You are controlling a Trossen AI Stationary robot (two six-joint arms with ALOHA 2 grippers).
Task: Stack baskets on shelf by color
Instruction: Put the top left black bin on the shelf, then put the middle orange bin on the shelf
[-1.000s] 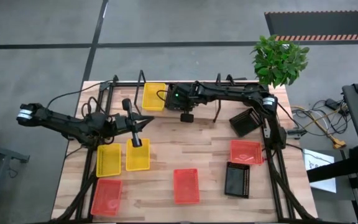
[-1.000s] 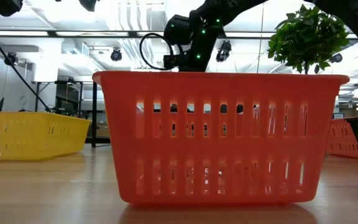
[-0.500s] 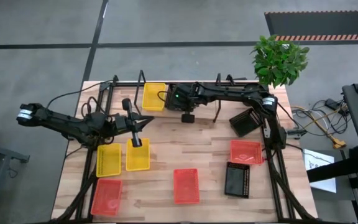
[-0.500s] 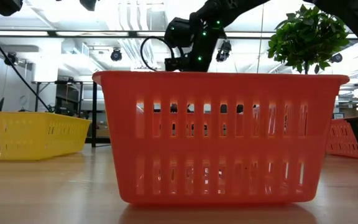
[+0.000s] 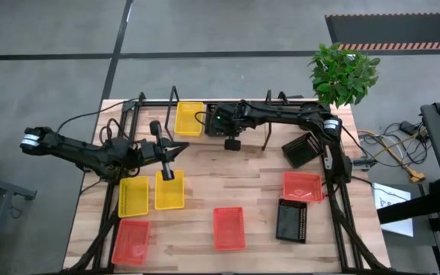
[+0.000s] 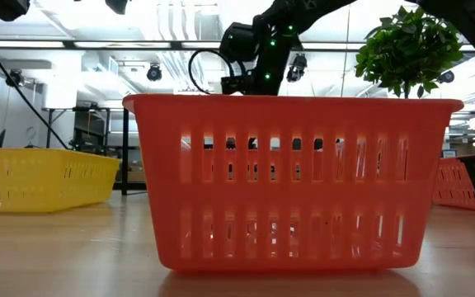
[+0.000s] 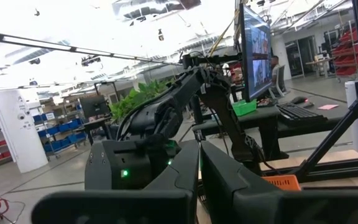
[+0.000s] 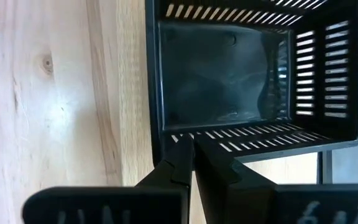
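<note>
My right gripper [image 8: 193,148] is at the shelf [image 5: 176,97] on the table's far edge, shut on nothing, over a black basket [image 8: 229,68]. In the high view the arm's wrist [image 5: 221,121] hides this basket; a yellow basket [image 5: 189,118] stands on the shelf just left of it. My left gripper [image 7: 199,163] is shut on nothing and held above the table's left middle [image 5: 179,148], pointing toward the right arm. Loose on the table are two yellow baskets [image 5: 134,195] [image 5: 169,191], three orange ones [image 5: 131,241] [image 5: 228,228] [image 5: 302,186] and two black ones [image 5: 292,220] [image 5: 300,150]. My right gripper is over the black basket's near wall at its rim [image 8: 180,138], close to one corner, its two fingers shut. The fingers slant down at it from above. The basket's open side faces up.
A potted plant [image 5: 344,72] stands at the far right corner. In the low view the middle orange basket [image 6: 291,181] fills the foreground, with a yellow basket [image 6: 39,177] to its left. Bare wood lies between the shelf and the loose baskets [image 5: 235,172].
</note>
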